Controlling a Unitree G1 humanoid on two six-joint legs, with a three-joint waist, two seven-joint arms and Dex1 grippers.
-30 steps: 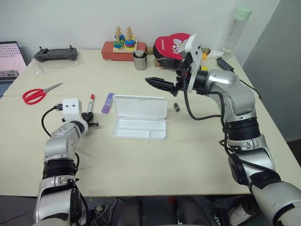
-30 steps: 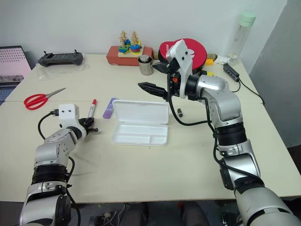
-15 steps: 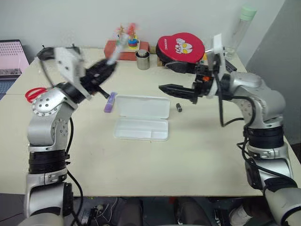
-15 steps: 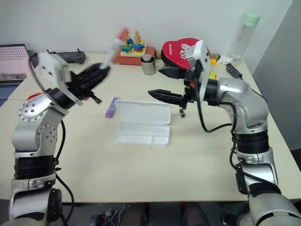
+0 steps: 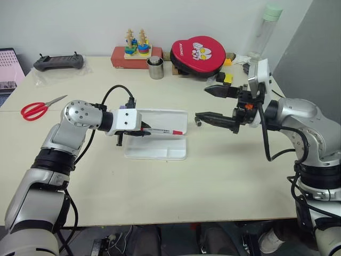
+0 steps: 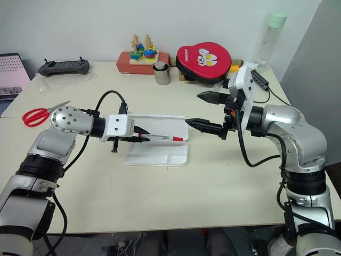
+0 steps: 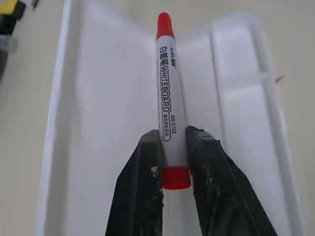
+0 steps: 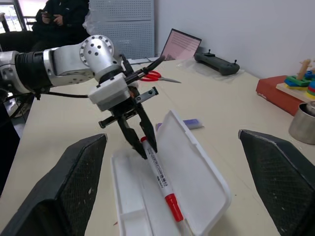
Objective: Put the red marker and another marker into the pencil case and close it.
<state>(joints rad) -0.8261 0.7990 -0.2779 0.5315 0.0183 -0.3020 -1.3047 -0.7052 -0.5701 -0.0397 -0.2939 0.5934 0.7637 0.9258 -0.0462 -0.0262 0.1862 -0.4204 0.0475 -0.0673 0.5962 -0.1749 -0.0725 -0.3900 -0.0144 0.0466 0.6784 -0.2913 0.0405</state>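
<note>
Red marker carried over the open pencil case.
The red marker (image 7: 167,98) is clamped in the left gripper (image 7: 172,162) above the pencil case (image 5: 160,152) mid-desk; it is best lowered level into the tray before release, while the right gripper (image 5: 213,104) is kept wide open, empty.

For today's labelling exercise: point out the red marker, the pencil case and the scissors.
red marker (image 7: 168,93), left wrist view, white barrel.
pencil case (image 6: 157,155), right eye view, bare tray floor.
scissors (image 5: 32,111), left eye view, red handles.

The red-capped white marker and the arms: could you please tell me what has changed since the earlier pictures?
The left end effector lifted the red-capped white marker off the table and now holds it over the open white plastic pencil case. The open right end effector drew back. Case and lavender marker stayed.
</note>
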